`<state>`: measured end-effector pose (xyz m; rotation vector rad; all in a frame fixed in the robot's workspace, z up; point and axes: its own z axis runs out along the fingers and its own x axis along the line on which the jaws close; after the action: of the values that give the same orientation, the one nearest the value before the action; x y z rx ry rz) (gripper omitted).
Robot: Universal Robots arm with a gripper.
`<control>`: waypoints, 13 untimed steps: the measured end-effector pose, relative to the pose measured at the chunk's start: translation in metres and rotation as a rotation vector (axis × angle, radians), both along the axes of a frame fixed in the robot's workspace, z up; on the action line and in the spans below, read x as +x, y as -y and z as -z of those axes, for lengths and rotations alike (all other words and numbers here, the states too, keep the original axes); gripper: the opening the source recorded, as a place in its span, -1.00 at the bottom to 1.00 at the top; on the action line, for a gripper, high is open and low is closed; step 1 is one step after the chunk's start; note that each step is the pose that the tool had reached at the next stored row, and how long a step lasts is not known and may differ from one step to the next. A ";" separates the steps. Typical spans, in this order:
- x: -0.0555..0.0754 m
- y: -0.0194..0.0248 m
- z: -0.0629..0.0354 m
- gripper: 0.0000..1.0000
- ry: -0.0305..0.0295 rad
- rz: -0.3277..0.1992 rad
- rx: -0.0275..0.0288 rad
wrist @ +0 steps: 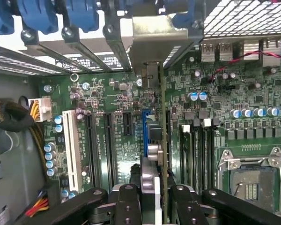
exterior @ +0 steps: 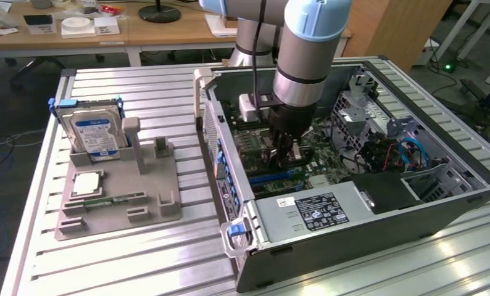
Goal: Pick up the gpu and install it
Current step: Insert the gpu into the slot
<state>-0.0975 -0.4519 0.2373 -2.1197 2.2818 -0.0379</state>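
Slatted metal table (exterior: 146, 259) carries the open computer case (exterior: 442, 191) I'm reaching into. Nearest, my gripper (wrist: 152, 194) is clamped narrow on the gpu (wrist: 157, 136), held edge-on (so the pickup is done). Just beyond, the card's edge runs along the blue slot (wrist: 144, 129) on the motherboard (wrist: 107, 93); whether it is seated I cannot tell. Farthest, its bracket (wrist: 154, 44) sits at the case's rear openings.
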 end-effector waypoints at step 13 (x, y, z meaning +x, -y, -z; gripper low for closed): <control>-0.002 0.0024 0.0059 -0.42 0.0000 0.002 -0.0001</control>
<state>-0.1000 -0.4543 0.2313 -2.1178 2.2838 -0.0381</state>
